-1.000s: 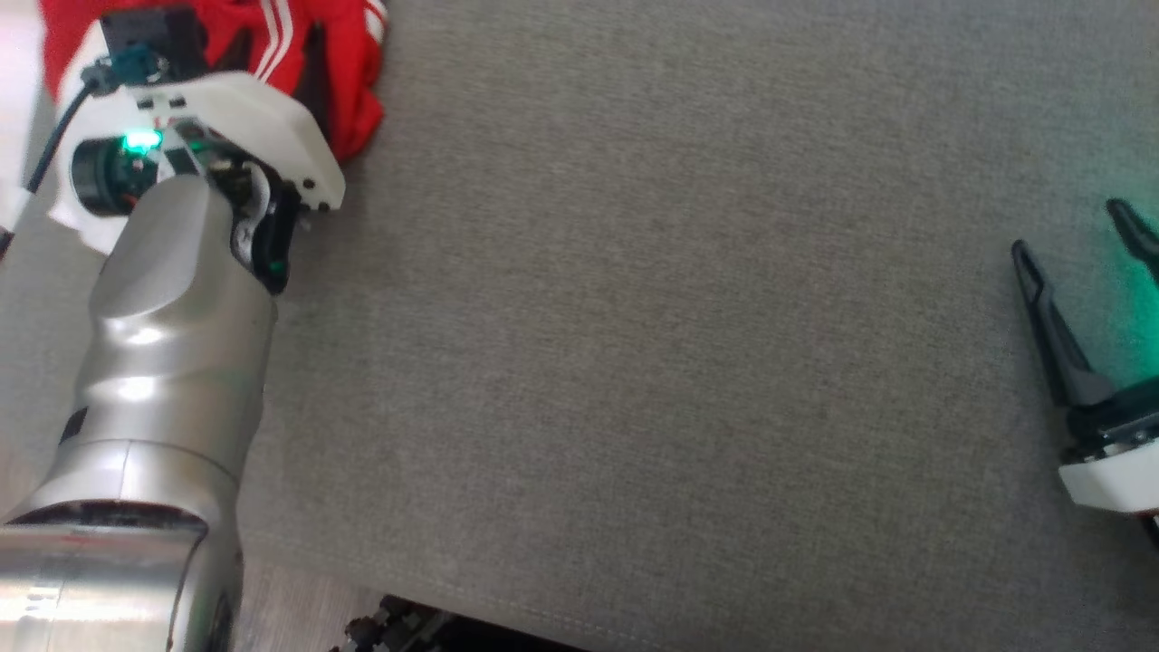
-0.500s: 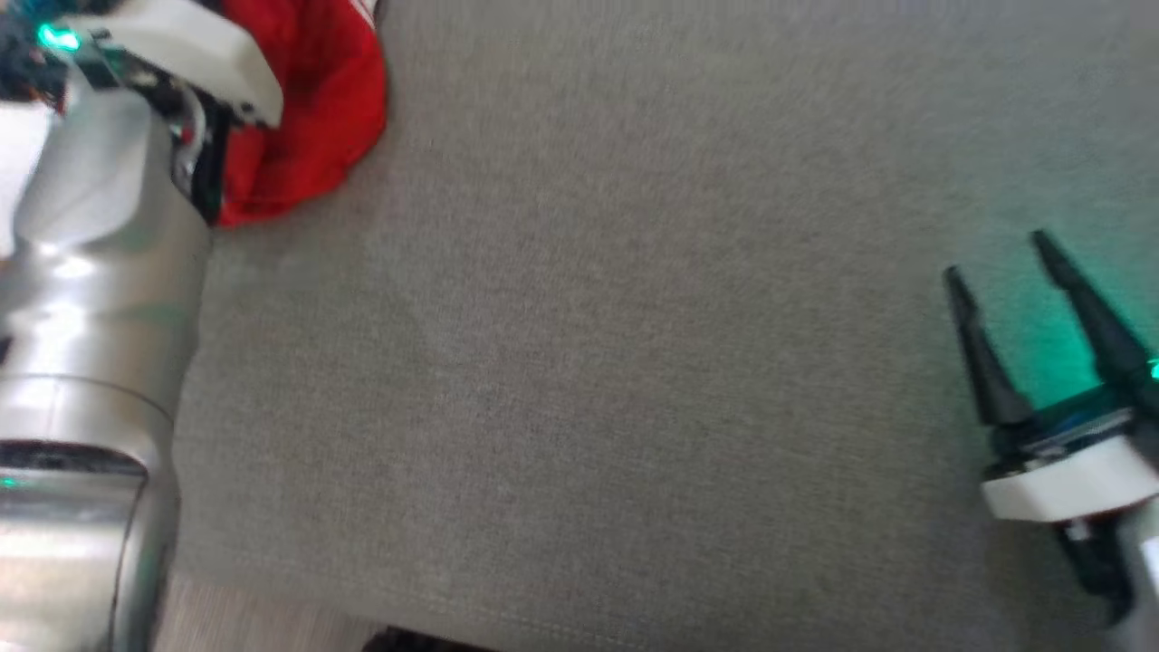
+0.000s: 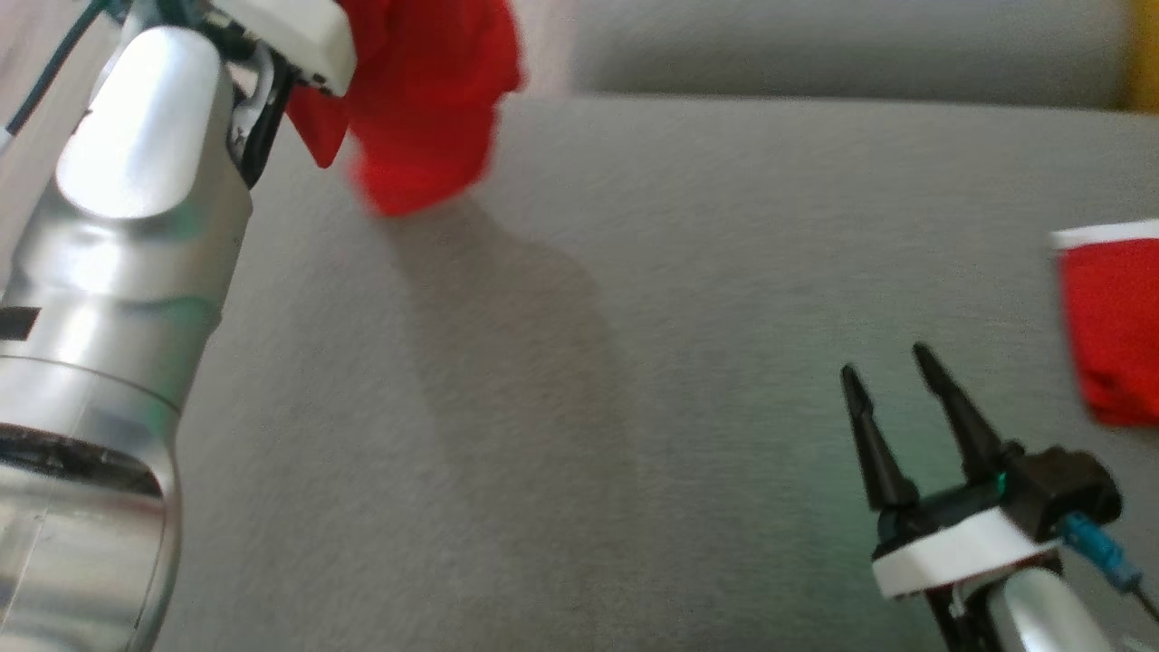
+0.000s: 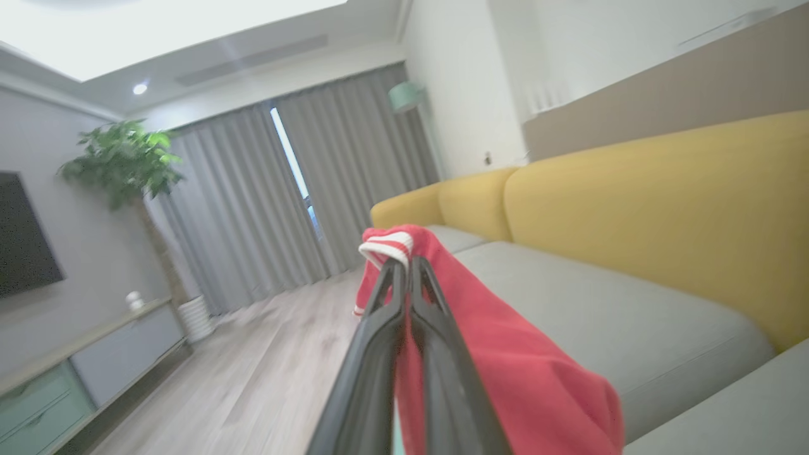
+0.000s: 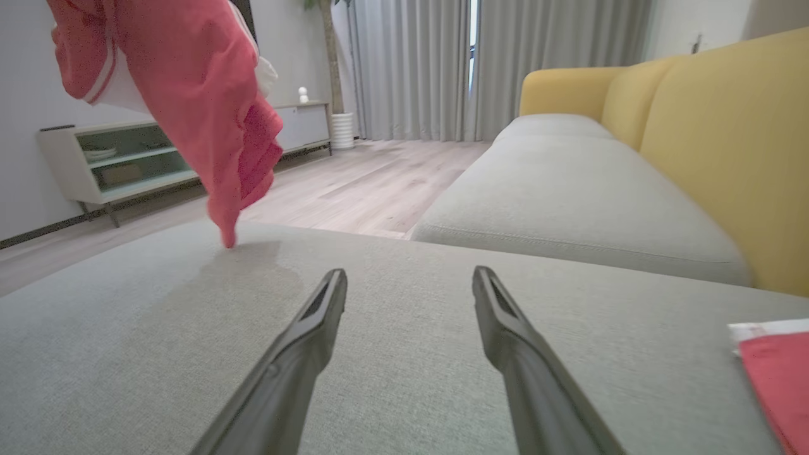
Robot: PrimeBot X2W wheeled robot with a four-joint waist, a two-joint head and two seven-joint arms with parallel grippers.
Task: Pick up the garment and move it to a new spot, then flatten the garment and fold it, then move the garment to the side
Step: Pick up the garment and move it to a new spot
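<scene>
The garment (image 3: 426, 109) is red with white stripes and hangs in the air over the far left of the grey cushion (image 3: 634, 380), its lowest corner just above the fabric. In the left wrist view my left gripper (image 4: 404, 262) is shut on the garment (image 4: 505, 354) near its striped white cuff. In the head view that gripper's fingers are out of the picture, past its top edge. My right gripper (image 3: 886, 362) hovers low over the cushion at the lower right, open and holding nothing. Its two fingers (image 5: 409, 273) stand wide apart, with the garment (image 5: 183, 82) hanging at the upper left.
A second red cloth piece with a white band (image 3: 1109, 317) lies flat on the cushion at the right edge, just right of my right gripper. A yellow sofa back (image 5: 727, 126) and another grey seat (image 5: 569, 189) lie beyond. Wooden floor (image 5: 354, 183) is off the cushion's left.
My left gripper has shut on the garment and raised it off the cushion. The head camera has tilted up, so the whole picture has shifted and the second red piece has come into view.
</scene>
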